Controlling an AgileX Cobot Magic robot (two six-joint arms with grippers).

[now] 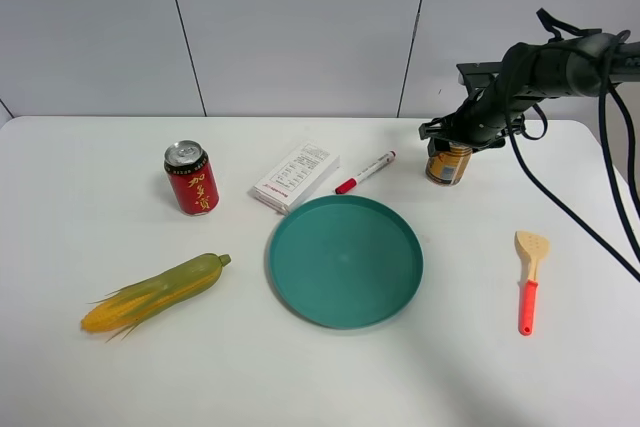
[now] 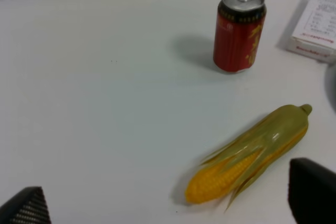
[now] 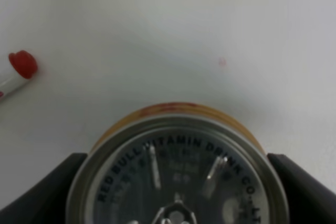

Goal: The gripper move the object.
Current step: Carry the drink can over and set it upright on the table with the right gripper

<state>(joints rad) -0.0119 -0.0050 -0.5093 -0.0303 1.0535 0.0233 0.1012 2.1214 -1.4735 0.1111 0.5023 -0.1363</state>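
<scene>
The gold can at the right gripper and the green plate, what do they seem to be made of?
The gold can: metal, probably aluminium; its silver lid is shiny, with lettering around it and a pull tab, and the wall looks printed gold. The green plate: probably plastic; one even teal colour, smooth, with only a soft sheen, though painted metal is possible.

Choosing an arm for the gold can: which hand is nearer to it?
Right. The right hand is at the gold can, straddling its top. The left hand hovers far off, over the table near the corn.
</scene>
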